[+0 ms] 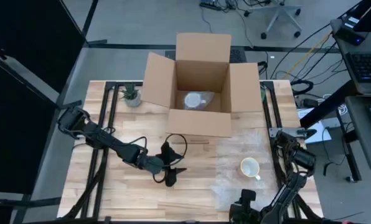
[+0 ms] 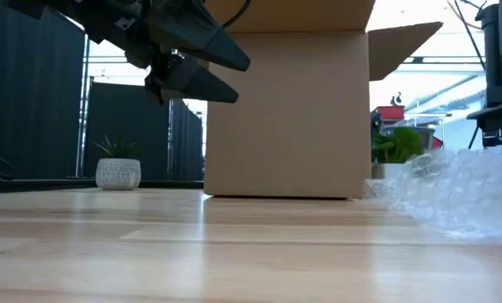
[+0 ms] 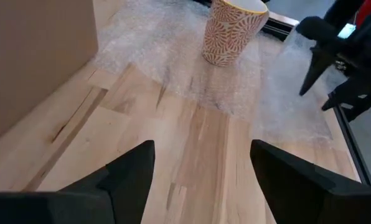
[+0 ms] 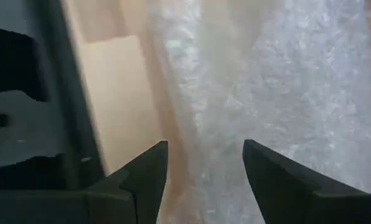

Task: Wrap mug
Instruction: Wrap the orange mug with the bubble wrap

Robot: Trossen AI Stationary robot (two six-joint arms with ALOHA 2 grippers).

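Observation:
A cream mug [image 1: 249,167] with an orange pattern on its outside [image 3: 231,30] stands upright on a sheet of bubble wrap [image 1: 244,155] spread over the table's right half. My left gripper [image 1: 176,176] hovers open above bare wood at the table's middle, left of the mug, its fingers pointing toward it [image 3: 201,180]. In the low view it hangs well above the table [image 2: 221,74]. My right gripper [image 1: 244,199] is open near the table's front edge, over the near part of the bubble wrap [image 4: 285,74], with nothing between its fingers [image 4: 204,180].
An open cardboard box [image 1: 201,87] stands at the far middle with a bubble-wrapped object [image 1: 197,100] inside. A small potted plant [image 1: 131,95] sits at the far left. Black frame rails [image 1: 101,118] run along both sides. Bare wood [image 1: 123,193] lies at the near left.

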